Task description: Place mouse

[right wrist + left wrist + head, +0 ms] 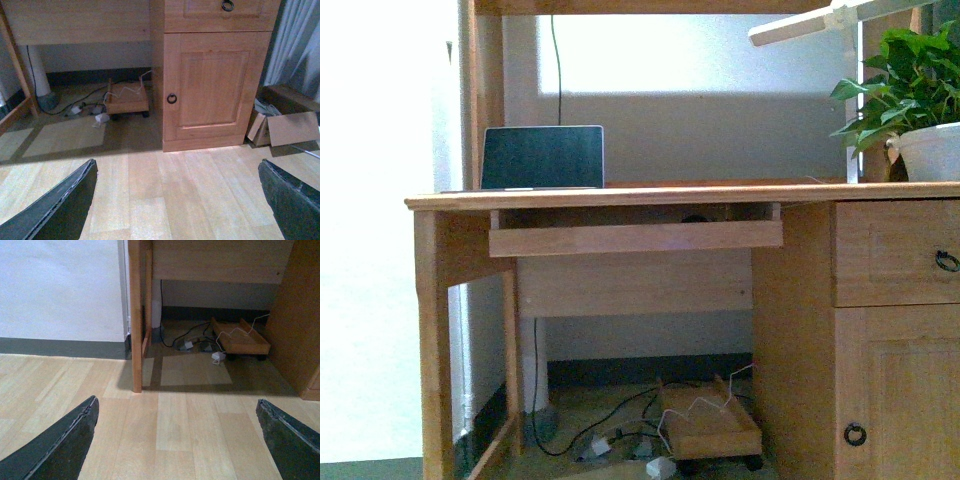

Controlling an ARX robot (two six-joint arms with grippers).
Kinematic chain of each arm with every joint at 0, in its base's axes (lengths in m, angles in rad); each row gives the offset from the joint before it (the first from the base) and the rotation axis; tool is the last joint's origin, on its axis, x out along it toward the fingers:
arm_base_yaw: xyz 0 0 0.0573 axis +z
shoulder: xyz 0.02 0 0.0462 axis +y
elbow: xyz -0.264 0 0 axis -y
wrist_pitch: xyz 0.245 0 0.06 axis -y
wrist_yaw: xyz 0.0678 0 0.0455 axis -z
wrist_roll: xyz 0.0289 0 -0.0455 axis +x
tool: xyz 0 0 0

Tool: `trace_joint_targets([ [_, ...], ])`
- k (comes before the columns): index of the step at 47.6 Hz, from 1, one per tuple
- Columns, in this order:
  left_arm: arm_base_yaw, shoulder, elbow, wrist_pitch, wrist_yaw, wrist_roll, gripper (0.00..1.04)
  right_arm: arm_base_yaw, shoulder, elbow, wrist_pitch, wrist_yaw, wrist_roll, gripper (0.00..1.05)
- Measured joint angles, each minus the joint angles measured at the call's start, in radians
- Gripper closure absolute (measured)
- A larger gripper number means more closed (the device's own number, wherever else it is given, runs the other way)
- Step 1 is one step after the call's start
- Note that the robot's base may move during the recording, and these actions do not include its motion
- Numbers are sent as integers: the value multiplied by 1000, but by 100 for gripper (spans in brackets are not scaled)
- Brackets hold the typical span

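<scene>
On the left of the desk (720,195) top I see an open laptop (542,157) with a dark screen. Under the top hangs the pull-out tray (635,238). Just above its front rail, right of centre, a small dark hump shows. I take it for the mouse (695,217), though most of it is hidden. Down on the floor sits a wheeled wooden stand (710,428) among loose cables (610,415). Further right comes the drawer (895,252), and above it a potted plant (910,80) stands at the desk's right end.

My left gripper (176,405) has its fingers (65,440) spread wide over bare floorboards, holding nothing. My right gripper (176,165) is likewise wide apart and empty, facing the cabinet door (207,82).
</scene>
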Motion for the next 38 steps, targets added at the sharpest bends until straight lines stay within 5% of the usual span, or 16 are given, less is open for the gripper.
trace_joint_targets([
  [38, 0, 0, 0, 0, 0, 0, 8, 0, 0, 0, 0, 0, 0, 7],
])
